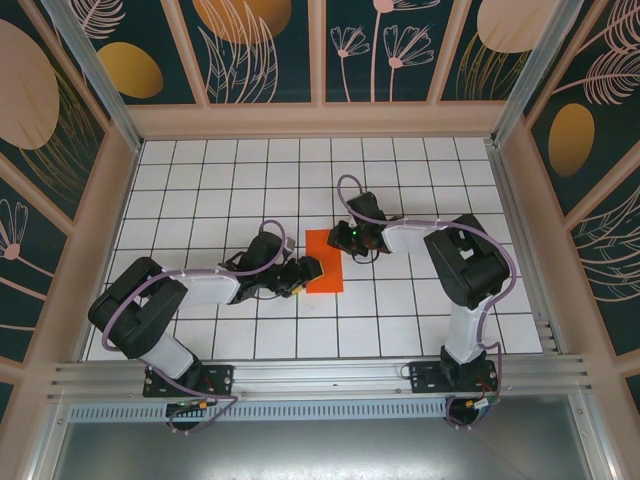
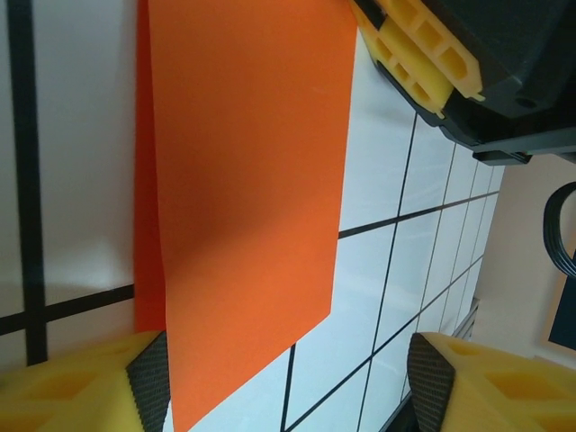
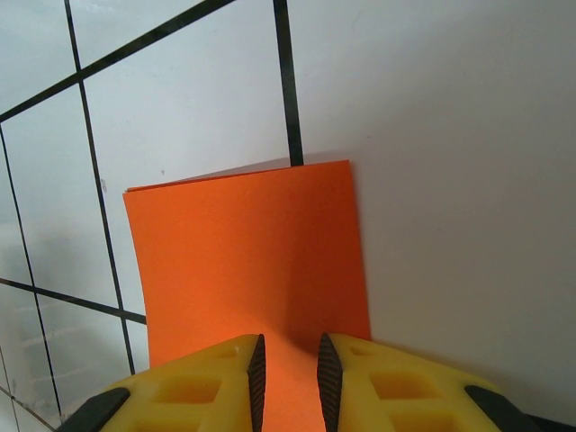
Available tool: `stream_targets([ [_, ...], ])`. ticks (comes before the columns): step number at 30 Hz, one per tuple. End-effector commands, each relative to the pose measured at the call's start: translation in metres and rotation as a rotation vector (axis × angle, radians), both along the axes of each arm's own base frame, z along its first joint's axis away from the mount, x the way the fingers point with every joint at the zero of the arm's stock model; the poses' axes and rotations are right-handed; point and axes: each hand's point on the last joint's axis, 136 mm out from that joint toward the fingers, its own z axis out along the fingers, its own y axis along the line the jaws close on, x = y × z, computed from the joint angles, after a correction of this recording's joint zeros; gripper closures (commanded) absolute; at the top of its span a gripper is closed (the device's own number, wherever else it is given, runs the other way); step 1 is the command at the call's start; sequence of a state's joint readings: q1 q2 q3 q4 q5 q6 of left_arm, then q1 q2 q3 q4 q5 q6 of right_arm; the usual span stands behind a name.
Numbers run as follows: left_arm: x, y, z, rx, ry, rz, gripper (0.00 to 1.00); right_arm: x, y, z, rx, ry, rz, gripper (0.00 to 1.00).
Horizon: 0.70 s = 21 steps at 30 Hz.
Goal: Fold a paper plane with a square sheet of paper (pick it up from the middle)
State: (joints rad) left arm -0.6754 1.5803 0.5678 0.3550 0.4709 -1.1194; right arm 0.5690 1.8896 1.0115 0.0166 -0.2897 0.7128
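The square sheet of paper lies on the tiled table, folded over so that two orange layers show, the upper one slightly offset from the lower. My left gripper is at its left edge, low over the table, and open wide, with the sheet's near corner between the fingers. My right gripper is at the sheet's far right corner. In the right wrist view its jaws stand a narrow gap apart over the paper, which shows in that gap.
The white table with its black grid has free room all around the sheet. Dark patterned walls with beige frames enclose it on three sides. The right gripper's yellow fingers sit close above the paper's far end in the left wrist view.
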Motion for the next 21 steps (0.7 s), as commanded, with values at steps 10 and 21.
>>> stream_targets([
  [10, 0.005, -0.009, 0.002, -0.045, -0.070, -0.027, 0.48, -0.017, -0.004, -0.013, 0.000, 0.065, 0.074, 0.73],
  [21, 0.011, -0.001, -0.015, -0.006, -0.029, 0.054, 0.72, -0.024, 0.018, 0.056, 0.172, -0.059, 0.194, 0.74],
])
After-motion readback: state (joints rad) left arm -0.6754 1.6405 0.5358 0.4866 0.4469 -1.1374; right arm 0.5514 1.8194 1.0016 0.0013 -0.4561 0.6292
